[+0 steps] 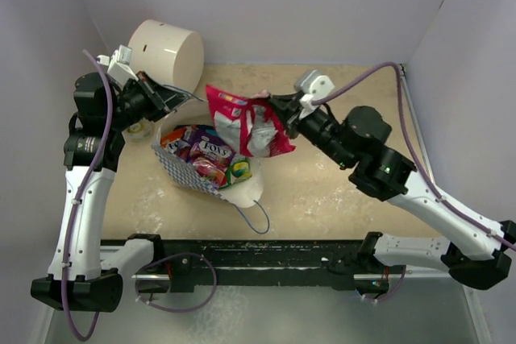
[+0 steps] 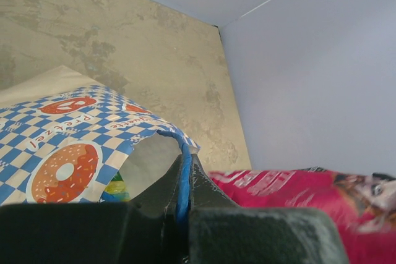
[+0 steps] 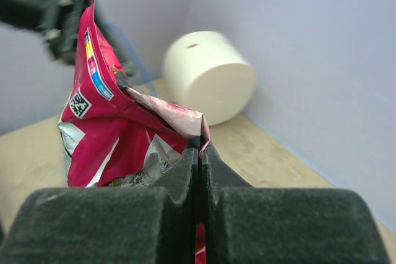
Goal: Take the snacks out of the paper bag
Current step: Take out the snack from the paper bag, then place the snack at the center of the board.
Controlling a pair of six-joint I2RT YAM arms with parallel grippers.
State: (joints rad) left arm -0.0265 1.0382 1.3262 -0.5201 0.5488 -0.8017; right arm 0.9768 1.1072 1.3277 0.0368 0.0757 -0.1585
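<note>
In the top view the paper bag (image 1: 173, 168) sits on the table (image 1: 339, 191) just left of centre, with several snacks (image 1: 208, 151) inside it. At its upper left rim the left gripper (image 1: 165, 102) pinches a cord handle (image 2: 183, 180). A second handle loop (image 1: 256, 217) lies on the table at the bag's lower right corner. One packet (image 1: 242, 126) hangs above the bag's upper right rim, outside it, clamped at its right edge by the right gripper (image 1: 272, 109). The cylinder (image 1: 165, 54) lies on its side in the upper left corner, behind the bag and the left gripper.
</note>
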